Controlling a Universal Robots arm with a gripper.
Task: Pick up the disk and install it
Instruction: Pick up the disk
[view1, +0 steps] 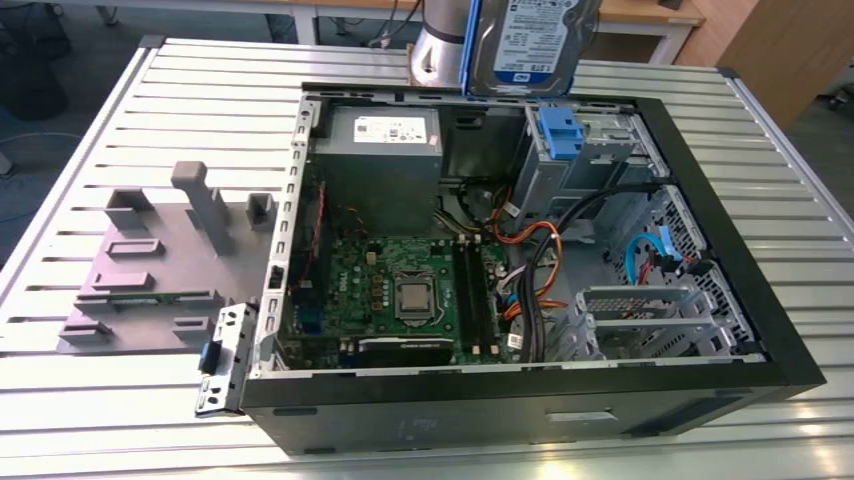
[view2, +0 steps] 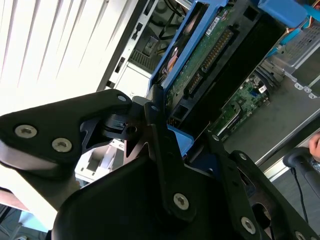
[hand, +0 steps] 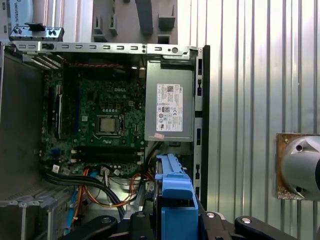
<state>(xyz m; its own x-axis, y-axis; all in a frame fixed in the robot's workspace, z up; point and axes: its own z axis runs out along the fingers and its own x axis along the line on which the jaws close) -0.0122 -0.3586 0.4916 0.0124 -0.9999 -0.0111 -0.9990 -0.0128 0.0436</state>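
Disk (view1: 531, 45): your gripper (view2: 180, 132) is clamping it, hovering near the drive bay (view1: 611, 130); insertion needing careful alignment.

computer case (view1: 534, 405) on the table (view1: 120, 410); disk (view1: 534, 40) above it

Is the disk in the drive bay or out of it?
Out: the disk hangs upright above the open case, held by the gripper.

Ribbed metal table (view1: 80, 420) bears open computer case (view1: 467, 425) and grey fixture (view1: 160, 250).
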